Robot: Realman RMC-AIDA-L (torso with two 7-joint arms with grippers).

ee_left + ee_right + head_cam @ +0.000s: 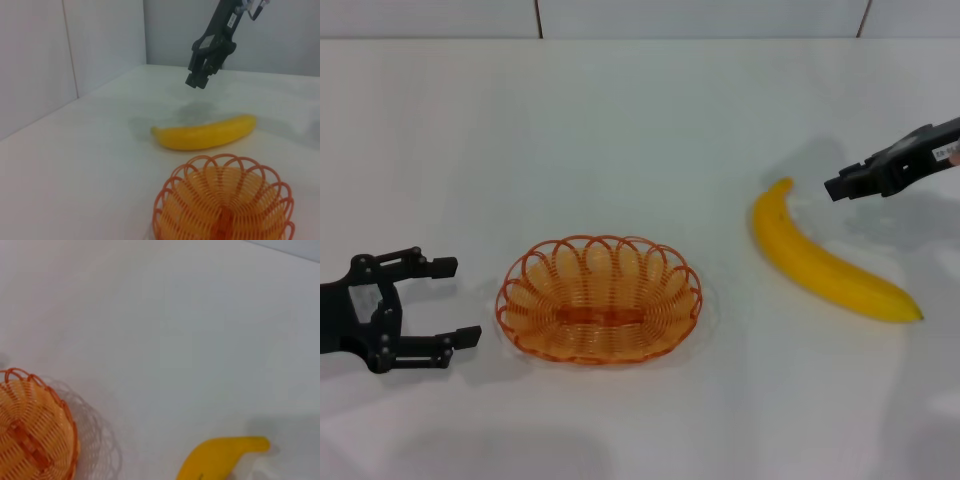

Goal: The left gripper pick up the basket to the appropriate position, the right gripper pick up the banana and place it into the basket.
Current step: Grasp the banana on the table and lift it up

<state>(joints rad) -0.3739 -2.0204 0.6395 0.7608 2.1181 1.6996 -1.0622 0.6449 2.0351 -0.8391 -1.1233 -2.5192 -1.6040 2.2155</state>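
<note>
The orange wire basket (532,283) sits empty on the white table at the centre. It also shows in the left wrist view (176,182) and the right wrist view (66,416). My left gripper (461,300) is open, low over the table just left of the basket and apart from it. The yellow banana (820,265) lies on the table right of the basket; it also shows in the left wrist view (205,134) and the right wrist view (215,460). My right gripper (836,187) hangs above the banana's far end, fingers partly open and empty, and shows in the left wrist view (196,81).
The white table (640,120) runs back to a pale tiled wall (700,15). In the left wrist view a light wall (65,55) stands beyond the table's edge. A gap of bare table separates basket and banana.
</note>
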